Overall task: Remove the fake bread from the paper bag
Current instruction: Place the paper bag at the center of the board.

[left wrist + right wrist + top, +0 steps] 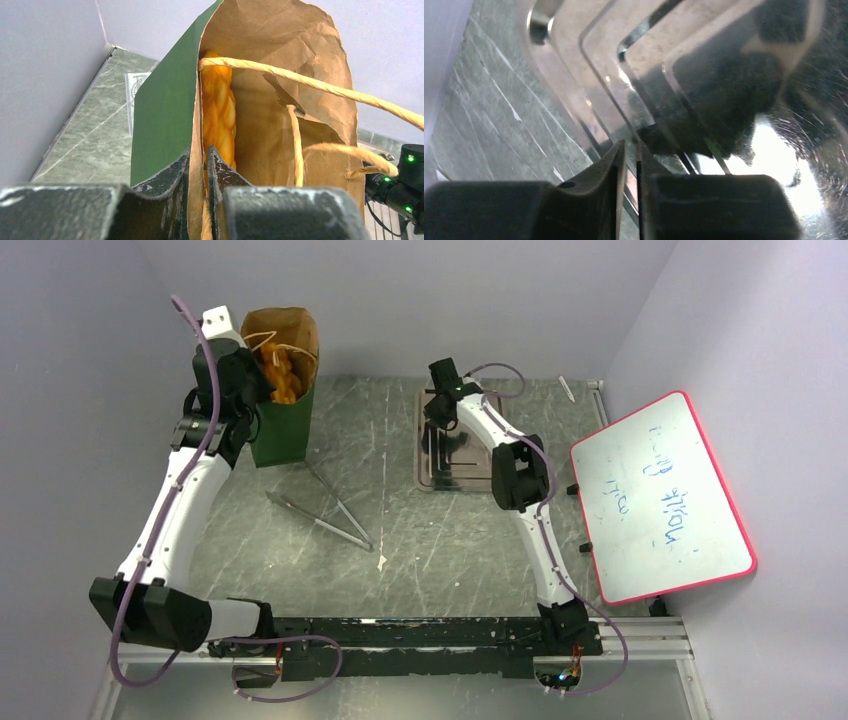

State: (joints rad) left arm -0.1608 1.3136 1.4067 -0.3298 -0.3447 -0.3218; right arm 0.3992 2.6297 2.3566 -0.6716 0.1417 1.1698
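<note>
One paper bag (280,425) pinched by left fingers (165,200); right fingers (599,185) closed over one tray (455,465).

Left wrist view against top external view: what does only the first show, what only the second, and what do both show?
Only the left wrist: the left gripper shut on the wall of the paper bag, one finger outside, one inside. Only the top external: tongs on the table and a whiteboard. Both: the open bag, the fake bread inside it and its cord handles.
</note>
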